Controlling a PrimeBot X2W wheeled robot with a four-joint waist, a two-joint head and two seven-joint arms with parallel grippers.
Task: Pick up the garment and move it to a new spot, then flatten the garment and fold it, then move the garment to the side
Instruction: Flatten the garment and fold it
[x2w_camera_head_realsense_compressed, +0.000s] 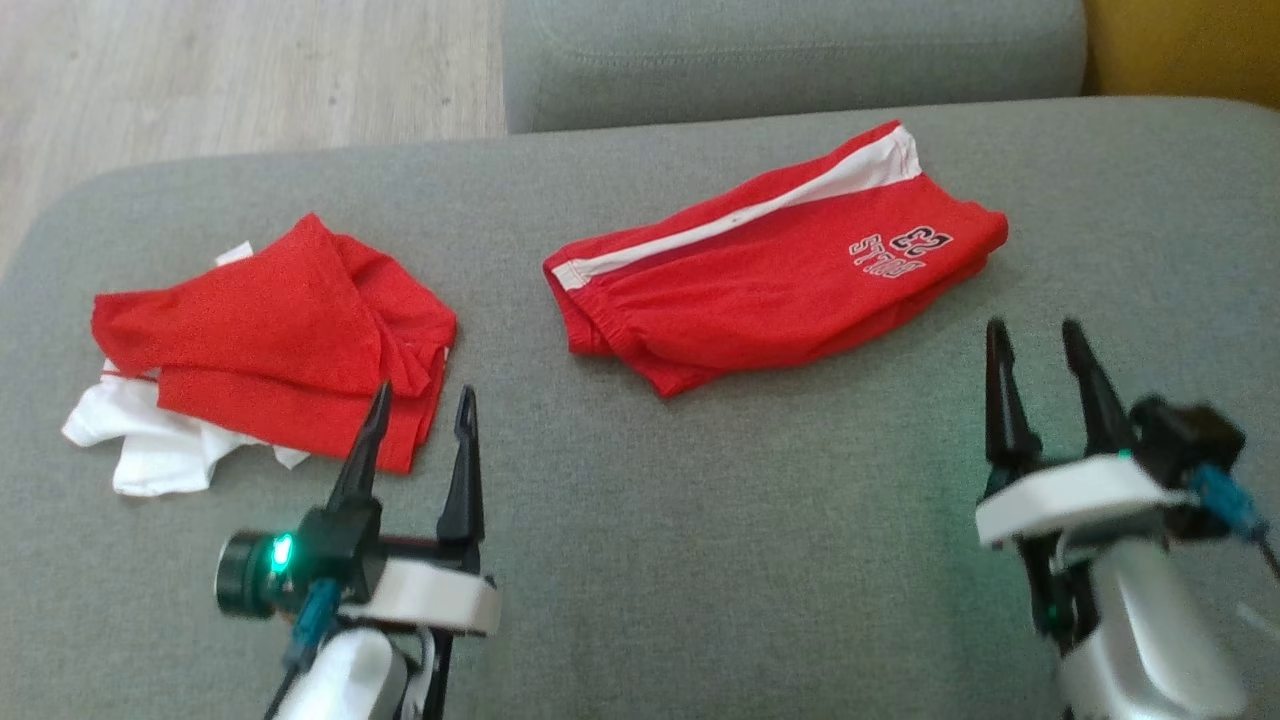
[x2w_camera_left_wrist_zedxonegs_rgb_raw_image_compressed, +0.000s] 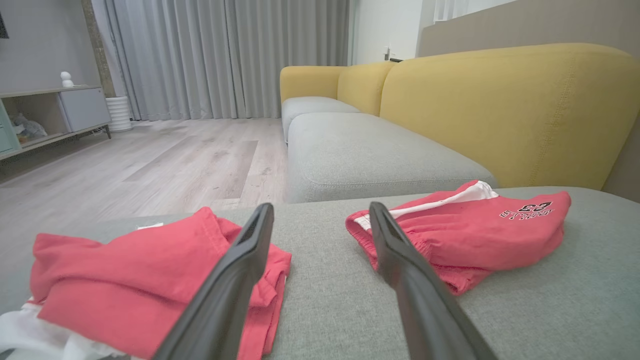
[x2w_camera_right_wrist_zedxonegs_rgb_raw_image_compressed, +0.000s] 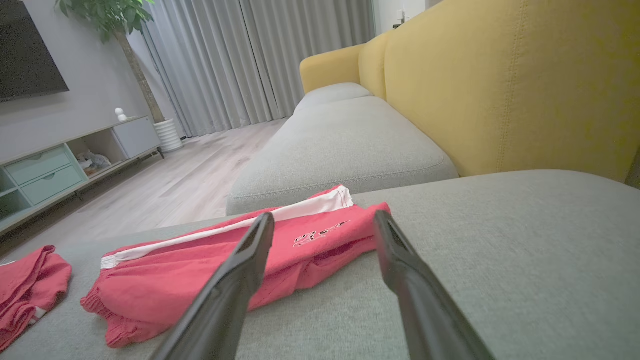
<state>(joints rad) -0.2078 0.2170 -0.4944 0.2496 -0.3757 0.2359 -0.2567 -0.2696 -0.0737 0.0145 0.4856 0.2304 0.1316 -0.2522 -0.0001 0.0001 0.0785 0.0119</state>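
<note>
I have the folded red shorts (x2w_camera_head_realsense_compressed: 780, 265) lying on the grey seat cushion (x2w_camera_head_realsense_compressed: 700, 520), right of centre and toward the far side. My right gripper (x2w_camera_head_realsense_compressed: 1033, 325) hovers just near of their right end, fingers apart and empty. My left gripper (x2w_camera_head_realsense_compressed: 425, 390), fingers also spread with nothing between them, is at the near right edge of a crumpled red and white garment (x2w_camera_head_realsense_compressed: 270, 340) on the left
</note>
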